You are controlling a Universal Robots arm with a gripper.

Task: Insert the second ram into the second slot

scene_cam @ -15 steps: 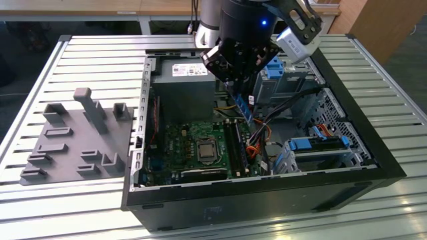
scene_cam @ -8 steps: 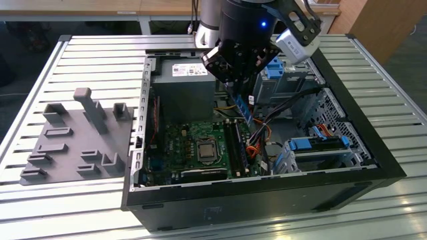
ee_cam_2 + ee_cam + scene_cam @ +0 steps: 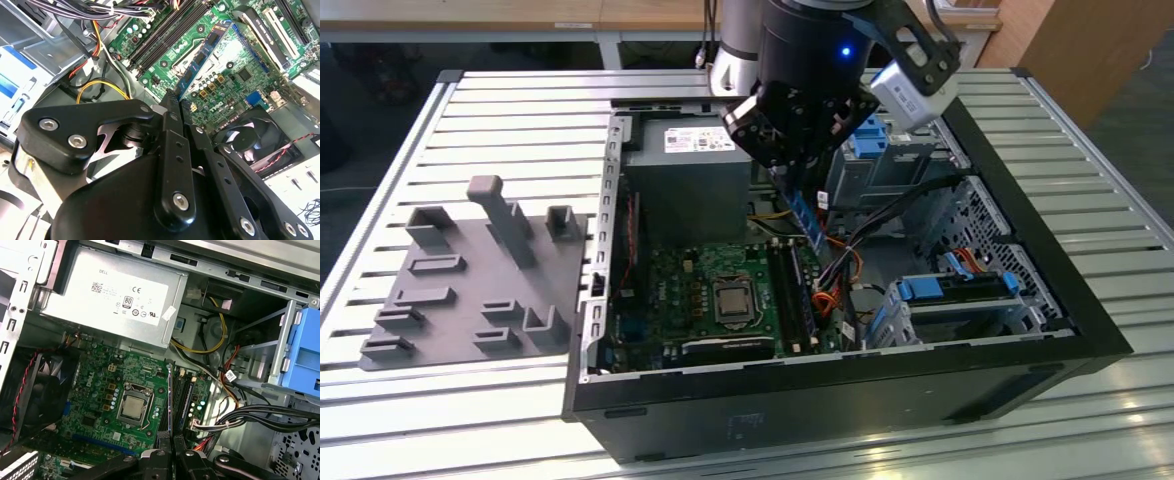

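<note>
My gripper hangs over the open computer case, shut on the second ram, a thin blue-green strip that points down toward the motherboard. In the second wrist view the ram runs out from between the black fingers, its dark chips showing. The first wrist view sees the ram edge-on, above and beside the dark ram slots. Its lower end is clear of the slots. I cannot tell whether any slot is filled.
Inside the case are the grey power supply, the processor socket, a fan, loose cables and blue drive-bay clips. A grey holder with pegs lies on the slatted table at the exterior view's left.
</note>
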